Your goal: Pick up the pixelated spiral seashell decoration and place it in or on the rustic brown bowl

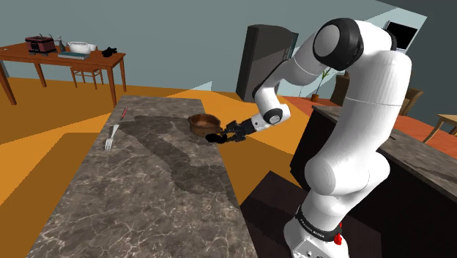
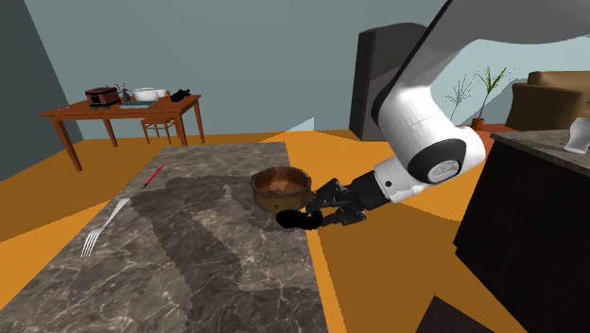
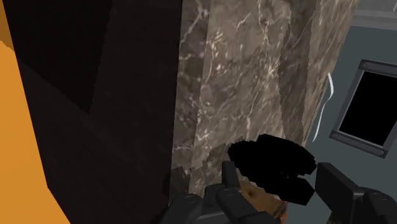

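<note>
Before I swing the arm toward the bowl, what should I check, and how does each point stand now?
1. Grip on the seashell: ok. It is drawn black and is clasped between the fingers of the gripper.
2. Seashell over the bowl: not ok. It hangs beside the bowl, toward the counter edge.
3. Bowl upright on the counter: ok.
4. Seashell high enough to clear the bowl's rim: cannot tell.
5. Fork and red stick out of the path: ok. Both lie far across the counter from the bowl.
</note>
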{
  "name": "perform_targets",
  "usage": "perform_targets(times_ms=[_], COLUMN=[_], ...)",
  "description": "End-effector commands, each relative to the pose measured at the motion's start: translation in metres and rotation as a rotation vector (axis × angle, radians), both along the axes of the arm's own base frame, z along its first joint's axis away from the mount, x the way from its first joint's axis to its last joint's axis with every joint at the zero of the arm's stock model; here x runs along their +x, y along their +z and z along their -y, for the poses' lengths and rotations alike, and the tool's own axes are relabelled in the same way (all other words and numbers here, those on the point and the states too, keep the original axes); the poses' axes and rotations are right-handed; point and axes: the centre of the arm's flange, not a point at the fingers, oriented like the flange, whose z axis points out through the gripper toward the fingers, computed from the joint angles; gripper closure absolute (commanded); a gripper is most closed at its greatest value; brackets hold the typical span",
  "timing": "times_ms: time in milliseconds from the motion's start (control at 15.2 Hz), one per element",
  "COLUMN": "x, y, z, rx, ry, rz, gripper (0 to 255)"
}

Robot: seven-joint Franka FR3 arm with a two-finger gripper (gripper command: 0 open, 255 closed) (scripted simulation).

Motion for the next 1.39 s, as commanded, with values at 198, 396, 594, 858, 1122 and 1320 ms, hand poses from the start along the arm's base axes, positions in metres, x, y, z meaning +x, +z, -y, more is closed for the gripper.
perform_targets(times_ms=[198,396,594,858,1122,1320], x=[0.0,0.0,0.0,0.0,0.0,0.012], y=[0.027,0.042,0.058,0.079,0.101,0.109], z=[0.001,0.001,0.001,0.001,0.001,0.007], rx=[0.0,0.0,0.0,0.0,0.0,0.0], ry=[0.0,0.0,0.0,0.0,0.0,0.0], rz=[0.0,0.0,0.0,0.0,0.0,0.0], gripper=[255,255,255,255,255,255])
